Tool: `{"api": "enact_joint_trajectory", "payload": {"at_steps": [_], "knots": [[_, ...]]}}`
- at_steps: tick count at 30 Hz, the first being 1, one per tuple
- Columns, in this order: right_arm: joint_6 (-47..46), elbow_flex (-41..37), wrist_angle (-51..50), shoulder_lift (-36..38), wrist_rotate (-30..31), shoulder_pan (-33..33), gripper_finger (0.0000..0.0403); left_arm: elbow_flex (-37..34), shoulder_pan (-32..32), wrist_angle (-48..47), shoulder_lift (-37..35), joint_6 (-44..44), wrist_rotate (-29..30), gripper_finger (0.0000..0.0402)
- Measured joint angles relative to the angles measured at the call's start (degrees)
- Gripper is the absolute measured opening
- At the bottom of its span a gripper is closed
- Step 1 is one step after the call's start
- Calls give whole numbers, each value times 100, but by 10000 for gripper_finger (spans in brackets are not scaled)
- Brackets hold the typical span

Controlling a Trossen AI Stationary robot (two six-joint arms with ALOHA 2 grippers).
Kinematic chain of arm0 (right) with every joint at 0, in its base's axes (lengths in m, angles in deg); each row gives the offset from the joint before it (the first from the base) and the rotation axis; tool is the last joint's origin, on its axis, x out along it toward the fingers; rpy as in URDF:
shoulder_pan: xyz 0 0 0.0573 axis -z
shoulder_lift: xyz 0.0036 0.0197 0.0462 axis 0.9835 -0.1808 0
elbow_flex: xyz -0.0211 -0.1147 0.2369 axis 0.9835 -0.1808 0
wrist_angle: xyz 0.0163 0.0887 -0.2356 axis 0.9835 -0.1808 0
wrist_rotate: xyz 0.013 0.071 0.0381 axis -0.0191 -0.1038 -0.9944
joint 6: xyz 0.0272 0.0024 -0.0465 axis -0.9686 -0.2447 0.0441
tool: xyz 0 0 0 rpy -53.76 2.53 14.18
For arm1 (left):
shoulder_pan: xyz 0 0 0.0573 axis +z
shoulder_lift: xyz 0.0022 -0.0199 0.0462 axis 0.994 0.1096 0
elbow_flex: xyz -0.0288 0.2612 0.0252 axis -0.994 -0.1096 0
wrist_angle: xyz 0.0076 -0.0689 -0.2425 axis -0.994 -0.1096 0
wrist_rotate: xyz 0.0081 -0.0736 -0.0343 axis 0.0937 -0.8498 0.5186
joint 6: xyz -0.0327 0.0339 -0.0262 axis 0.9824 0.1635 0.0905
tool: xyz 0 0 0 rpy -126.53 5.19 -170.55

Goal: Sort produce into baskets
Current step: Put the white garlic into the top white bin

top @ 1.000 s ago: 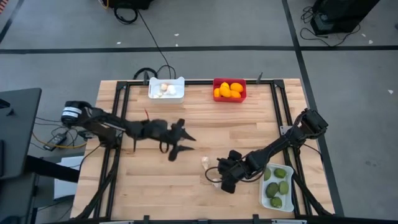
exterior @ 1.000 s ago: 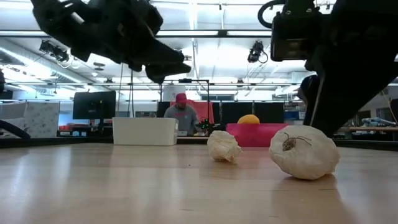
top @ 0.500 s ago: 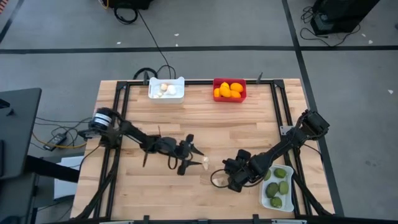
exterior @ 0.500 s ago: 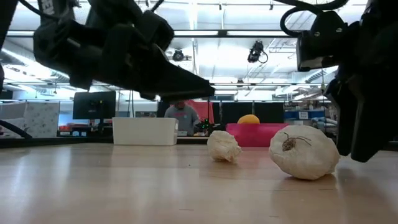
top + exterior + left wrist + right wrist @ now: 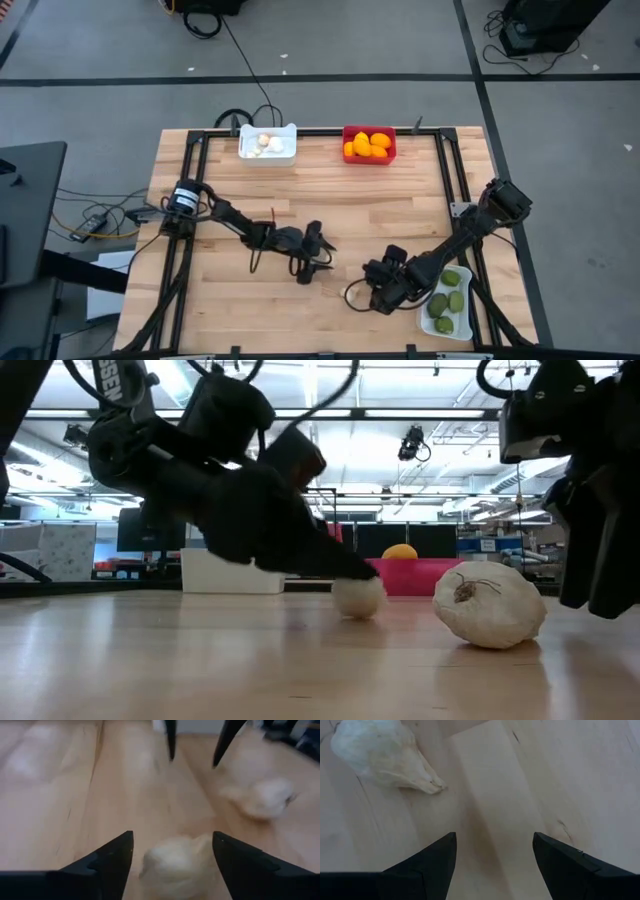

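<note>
Two whitish garlic bulbs lie on the wooden table. My left gripper is open and low over the smaller bulb, one finger on each side of it; I see no touch. The same bulb shows in the low view. The larger bulb lies beside it and shows in the right wrist view. My right gripper is open and empty, just off the larger bulb, toward the table's right. The far white basket holds garlic, the red basket holds orange fruit, and the near-right white basket holds green fruit.
The two grippers stand close together near the table's middle front, and the right gripper's fingers show in the left wrist view. A black frame runs along the table's sides. A person sits in the room behind the table.
My left gripper has moved toward the table's right and near edges and come down, from above the table's middle to straddling the smaller bulb. My right gripper has drawn back a little toward the table's right, away from the larger bulb. Both bulbs have stayed put.
</note>
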Motion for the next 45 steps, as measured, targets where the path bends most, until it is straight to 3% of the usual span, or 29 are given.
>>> {"api": "enact_joint_trajectory", "payload": {"at_steps": [6,12,17,21,24,27,33,45], "knots": [[-14,0,12,0,289,-52,272,-2,4,-537,-9,-12,-93,285],[146,0,31,0,656,24,272,-2,18,-1058,-180,202,-217,188],[154,0,29,0,683,81,269,-11,301,-2098,-905,605,-501,122],[155,0,25,0,686,74,260,-24,509,-3050,-1645,493,-489,120],[125,0,89,0,715,77,253,-22,768,-3872,-2276,266,-170,132],[-25,0,452,0,737,85,250,-24,1170,-4456,-2808,11,260,135],[140,0,1479,0,1006,120,248,-23,2302,-4828,-3452,-359,495,135],[256,0,1590,-2,819,92,248,-22,4916,-4617,-3380,-927,958,143]]}}
